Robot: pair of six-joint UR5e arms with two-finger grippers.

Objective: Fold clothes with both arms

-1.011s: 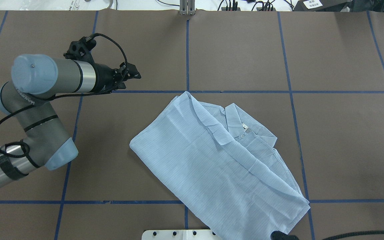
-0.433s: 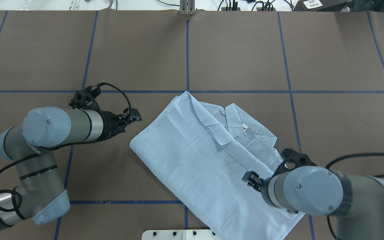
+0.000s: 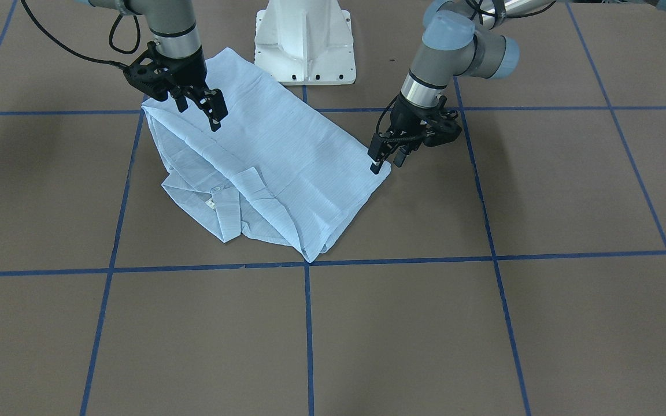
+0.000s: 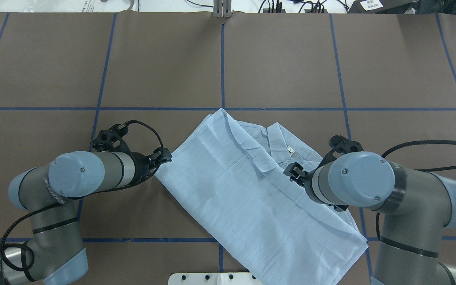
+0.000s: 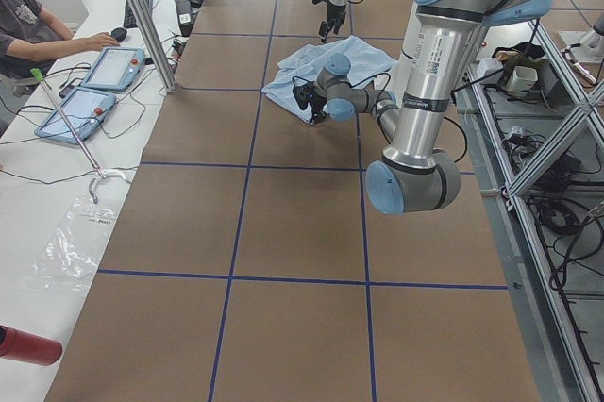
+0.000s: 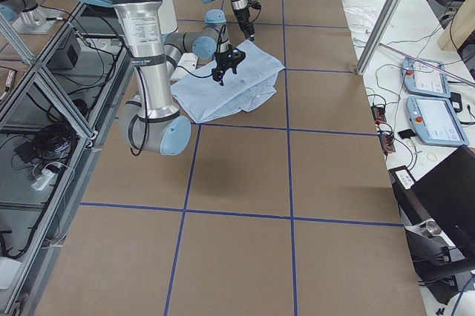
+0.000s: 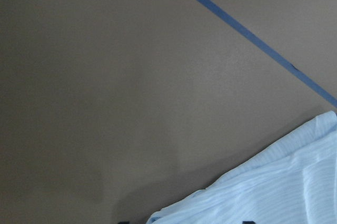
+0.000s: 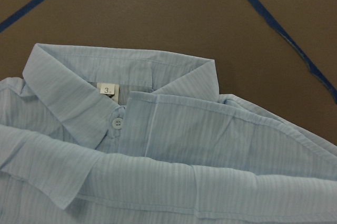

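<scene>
Thin, limp shirt [image 4: 251, 198], light; it'll sag, so I'd pinch folded edges. My left hand [image 3: 387, 166] at its corner, right hand [image 3: 199, 117] above it, both apart, holding nothing.

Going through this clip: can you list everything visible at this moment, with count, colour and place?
shirt: one, pale blue with fine stripes, lying partly folded at the table's middle
neck label: one, white, inside the collar
table: one, brown cover with a blue tape grid
pedestal base: one, white, at the robot's edge of the table
control tablets: two, pale-blue frames, on the side bench
person: one, dark top, at the side bench with a hand near the tablets
plastic bag: one, clear, on the side bench
red cylinder: one, at the bench's near end
left gripper: black, open, at the shirt's side corner
right gripper: black, open, above the shirt near its collar
</scene>
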